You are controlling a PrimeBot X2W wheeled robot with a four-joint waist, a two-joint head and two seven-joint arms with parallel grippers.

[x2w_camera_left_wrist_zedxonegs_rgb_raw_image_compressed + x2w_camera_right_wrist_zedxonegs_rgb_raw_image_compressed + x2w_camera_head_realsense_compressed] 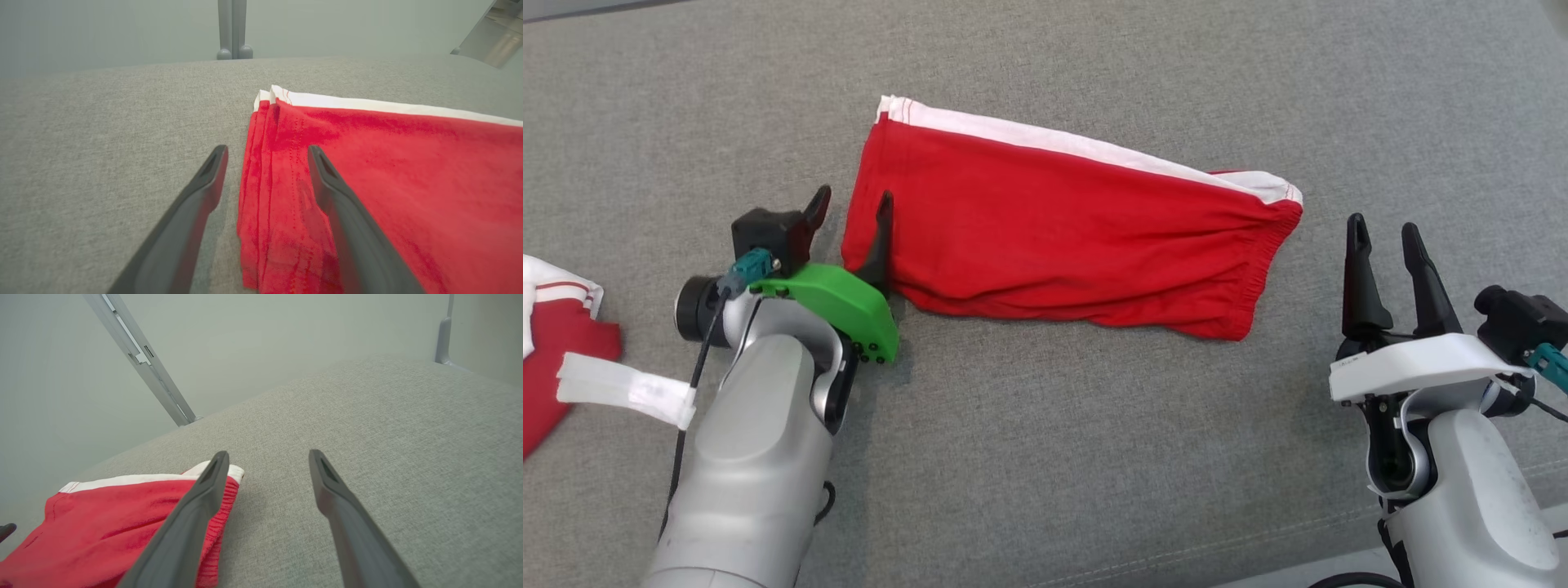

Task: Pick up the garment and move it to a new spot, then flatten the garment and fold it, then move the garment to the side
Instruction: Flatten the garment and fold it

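Note:
The garment [1062, 229] is a pair of red shorts with a white side stripe, folded into a long strip on the grey cushioned surface [1045, 457]. My left gripper [851, 209] stands open at the garment's left end, one finger over the red cloth and the other beside it. The left wrist view shows that hem edge [265, 192] lying between the spread fingers of my left gripper [267, 152]. My right gripper [1384, 230] is open just right of the elastic waistband end [222, 506], holding nothing; in its own wrist view the right gripper [267, 456] has spread fingers.
Another red and white garment [551, 343] lies at the far left edge, with a white tag strip [625, 388] beside my left forearm. Grey metal frame posts [232, 28] stand behind the surface. The surface's front seam runs near the lower right.

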